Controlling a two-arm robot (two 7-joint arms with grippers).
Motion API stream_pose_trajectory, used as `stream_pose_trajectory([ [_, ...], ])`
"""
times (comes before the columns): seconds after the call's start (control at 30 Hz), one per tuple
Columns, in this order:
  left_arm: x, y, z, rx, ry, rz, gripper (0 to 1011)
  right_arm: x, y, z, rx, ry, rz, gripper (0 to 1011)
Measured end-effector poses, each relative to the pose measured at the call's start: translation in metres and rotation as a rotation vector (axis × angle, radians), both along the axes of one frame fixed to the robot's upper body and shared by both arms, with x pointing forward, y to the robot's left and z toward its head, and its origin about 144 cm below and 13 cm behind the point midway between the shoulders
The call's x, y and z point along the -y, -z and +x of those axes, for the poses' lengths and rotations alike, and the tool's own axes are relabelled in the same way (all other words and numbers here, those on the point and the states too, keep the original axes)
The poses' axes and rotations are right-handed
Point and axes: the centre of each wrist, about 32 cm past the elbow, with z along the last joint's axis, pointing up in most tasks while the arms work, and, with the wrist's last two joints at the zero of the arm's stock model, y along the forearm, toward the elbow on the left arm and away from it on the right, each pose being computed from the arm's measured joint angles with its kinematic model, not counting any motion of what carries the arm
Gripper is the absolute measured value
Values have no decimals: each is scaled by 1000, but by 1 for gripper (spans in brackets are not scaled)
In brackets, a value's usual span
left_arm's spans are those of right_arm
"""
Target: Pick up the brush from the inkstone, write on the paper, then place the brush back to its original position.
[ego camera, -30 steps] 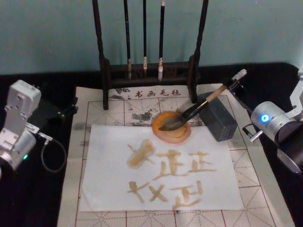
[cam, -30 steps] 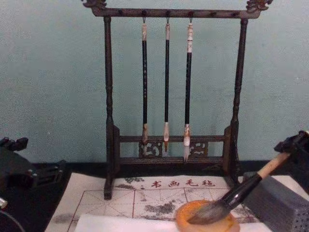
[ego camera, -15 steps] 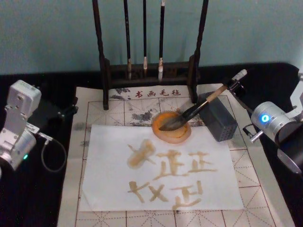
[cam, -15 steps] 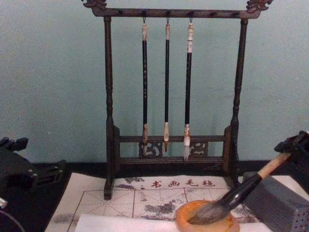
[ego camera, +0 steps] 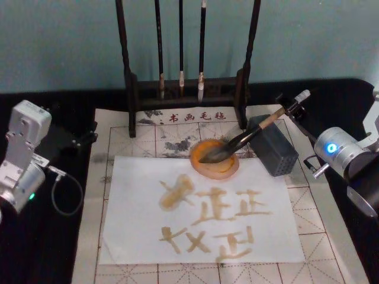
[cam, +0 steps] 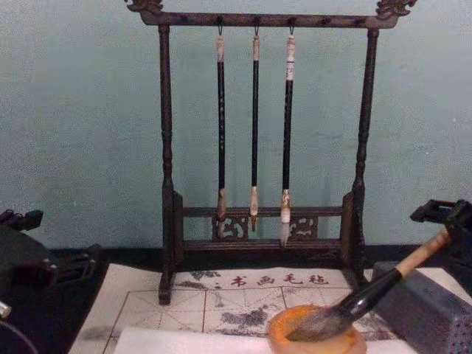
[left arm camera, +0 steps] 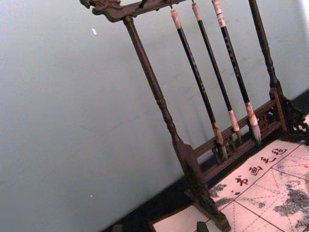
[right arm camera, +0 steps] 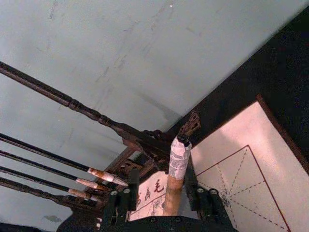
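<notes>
The brush [ego camera: 240,141] lies slanted, its bushy tip in the orange-rimmed inkstone [ego camera: 214,170] and its black shaft leaning on a grey block [ego camera: 273,152]. My right gripper [ego camera: 288,106] is at the light-wood handle end. In the right wrist view its fingers [right arm camera: 120,195] stand open on both sides of the taped handle [right arm camera: 177,162], with gaps. The white paper [ego camera: 136,231] lies in front of the inkstone and carries several amber strokes. From the chest view the brush [cam: 369,299] rises toward the right gripper [cam: 442,217]. My left gripper [ego camera: 74,139] is parked at the table's left.
A dark wooden rack [ego camera: 133,89] with three thin hanging brushes [cam: 254,133] stands behind the inkstone. A beige mat [ego camera: 308,236] with red grid lines lies under the paper. Black table surface flanks the mat on both sides.
The right gripper has opened at the handle end. The brush stays in the inkstone against the block. The left arm has not moved.
</notes>
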Motion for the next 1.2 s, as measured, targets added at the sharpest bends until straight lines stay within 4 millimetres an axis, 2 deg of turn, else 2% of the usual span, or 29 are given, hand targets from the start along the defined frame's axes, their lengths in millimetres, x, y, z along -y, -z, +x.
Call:
stream_pose_trajectory([
  [0.07,0,0,0,0,0,0,1001,0,0,0,0,0,0,676],
  [0.17,0,0,0,0,0,0,1001,0,0,0,1,0,0,733],
  [0.27,0,0,0,0,0,0,1001,0,0,0,1,-1,0,862],
  [0.3,0,0,0,0,0,0,1001,0,0,0,1,-1,0,862],
  [0.47,0,0,0,0,0,0,1001,0,0,0,1,-1,-1,1000],
  [0.93,0,0,0,0,0,0,1001,1,0,-1,3,-8,-5,1000],
  [1.2,0,0,0,0,0,0,1001,9,0,-11,-8,-24,-4,1000],
])
